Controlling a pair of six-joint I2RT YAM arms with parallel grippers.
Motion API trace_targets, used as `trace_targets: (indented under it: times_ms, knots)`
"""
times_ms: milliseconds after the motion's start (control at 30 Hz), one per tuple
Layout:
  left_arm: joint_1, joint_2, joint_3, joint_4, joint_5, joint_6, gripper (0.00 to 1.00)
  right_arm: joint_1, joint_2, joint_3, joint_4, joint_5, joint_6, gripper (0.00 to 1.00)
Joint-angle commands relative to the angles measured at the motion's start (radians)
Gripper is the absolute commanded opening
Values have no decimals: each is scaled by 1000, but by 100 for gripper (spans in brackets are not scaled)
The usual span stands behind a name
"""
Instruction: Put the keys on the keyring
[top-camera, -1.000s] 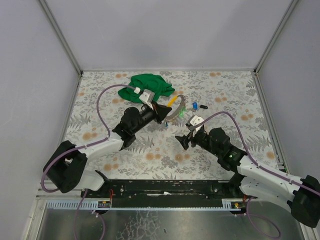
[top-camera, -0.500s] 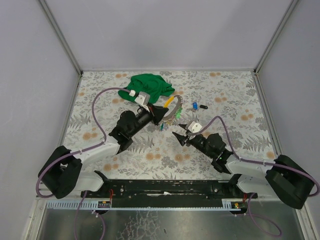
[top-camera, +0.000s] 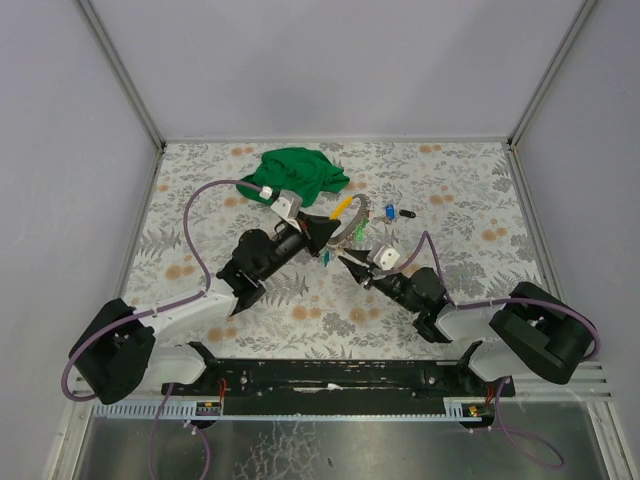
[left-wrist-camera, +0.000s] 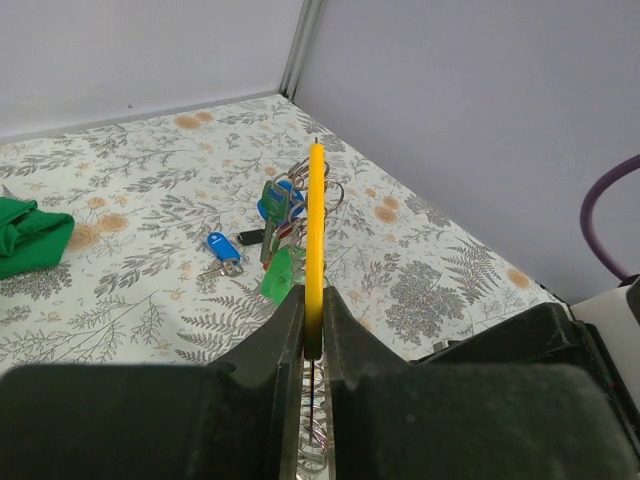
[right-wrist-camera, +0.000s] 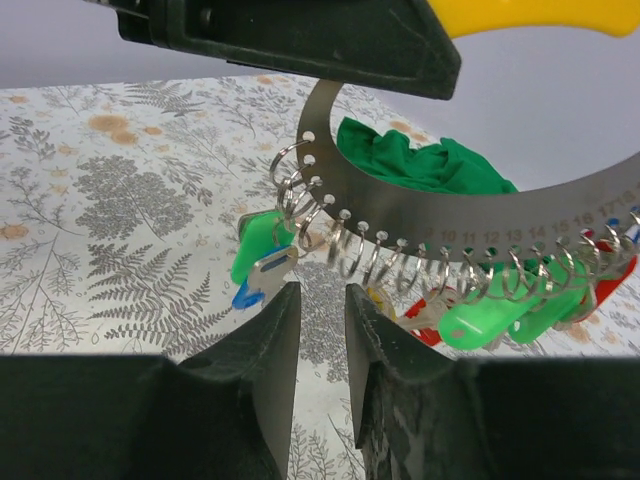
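- Noted left arm (top-camera: 190, 300) stretched from 7 o'clock toward 1 o'clock, wrist high.
- Found left gripper (top-camera: 325, 232) pinched tight on keyring (right-wrist-camera: 420, 225) handle.
- Noted right arm (top-camera: 420, 288) folded back, reaching from 4 o'clock toward 10 o'clock.
- Found right gripper (top-camera: 348, 262) with jaws narrowly parted, tips near left gripper's.

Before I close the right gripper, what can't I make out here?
Right wrist view: curved grey metal band runs off the right edge; whether the right gripper touches the green-headed key is unclear.
Left wrist view: the band is edge-on behind its yellow plastic handle; the left gripper, shut on the handle, hides its lower part.
Top view: the band's keys are too small to count, crowded by both grippers.
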Motion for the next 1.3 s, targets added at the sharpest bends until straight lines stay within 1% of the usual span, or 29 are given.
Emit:
trace_targets:
  times_ms: [0,567,833,900,1100,1267]
  knots:
    - [-20,-32,-4,126,-39,48,0,6,19,36,157,-31,-10,30]
    - [-41,-37,-2,117,-57,66,0,5,39,59,165,-39,-2,27]
    - [-49,-43,0,110,-61,75,0,6,58,69,170,-25,0,23]
    - [-50,-41,1,109,-64,76,0,6,60,66,170,-18,-1,23]
    - [-54,-42,1,106,-77,80,0,5,47,64,144,-47,10,30]
    - [-59,-40,3,101,-81,81,0,6,42,65,140,-36,25,30]
